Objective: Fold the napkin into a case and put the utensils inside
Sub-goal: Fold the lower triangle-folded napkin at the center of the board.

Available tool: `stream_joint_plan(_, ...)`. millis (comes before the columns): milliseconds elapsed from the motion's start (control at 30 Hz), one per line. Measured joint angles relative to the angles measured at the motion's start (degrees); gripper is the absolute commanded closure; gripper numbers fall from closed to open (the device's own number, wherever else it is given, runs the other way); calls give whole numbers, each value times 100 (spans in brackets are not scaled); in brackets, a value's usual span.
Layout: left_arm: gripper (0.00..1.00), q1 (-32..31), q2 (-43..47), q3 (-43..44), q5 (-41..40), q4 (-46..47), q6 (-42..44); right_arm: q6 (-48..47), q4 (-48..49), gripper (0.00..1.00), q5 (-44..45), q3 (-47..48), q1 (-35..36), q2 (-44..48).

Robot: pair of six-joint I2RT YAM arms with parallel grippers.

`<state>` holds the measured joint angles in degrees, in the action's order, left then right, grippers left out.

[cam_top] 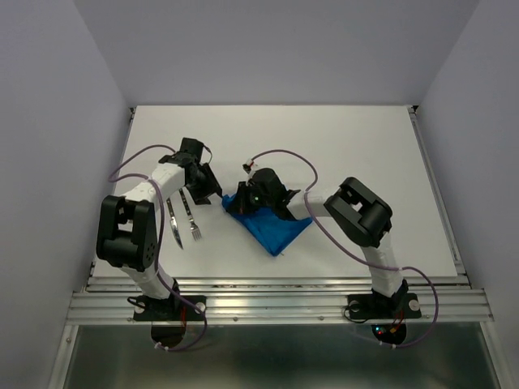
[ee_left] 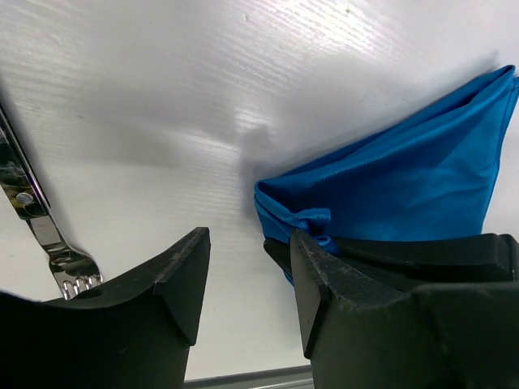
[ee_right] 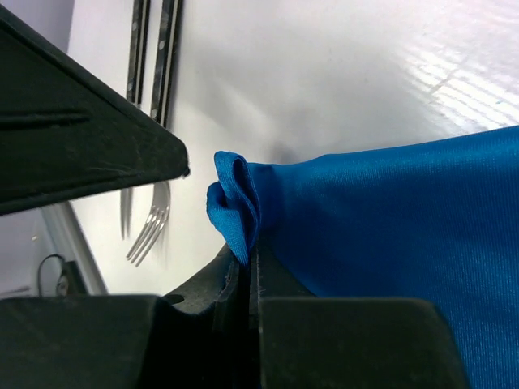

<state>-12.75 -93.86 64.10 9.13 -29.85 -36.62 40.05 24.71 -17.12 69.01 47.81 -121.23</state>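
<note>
The white worktop [cam_top: 340, 146] carries a blue napkin [cam_top: 274, 228], folded into a rough triangle near the middle, its left corner bunched. To its left a fork [cam_top: 191, 220] and a knife [cam_top: 173, 222] lie side by side, the fork nearer the napkin, tines toward the near edge.

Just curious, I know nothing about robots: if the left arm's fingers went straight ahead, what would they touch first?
Probably the white table, just beside the blue napkin's bunched corner; one finger may brush that cloth. Depth is unclear.
</note>
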Motion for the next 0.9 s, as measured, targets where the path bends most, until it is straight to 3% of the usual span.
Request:
stream_joint_plan(400, 57, 0, 212, -452, 262, 243, 149, 796, -66, 99, -1311, 485, -286, -590)
stream_joint_plan(767, 81, 0, 264, -557, 472, 444, 205, 1255, -109, 99, -1917, 678, -442, -815)
stream_joint_plan(900, 84, 0, 177, -557, 557, 531, 221, 1316, -114, 99, -2006, 713, -472, -861)
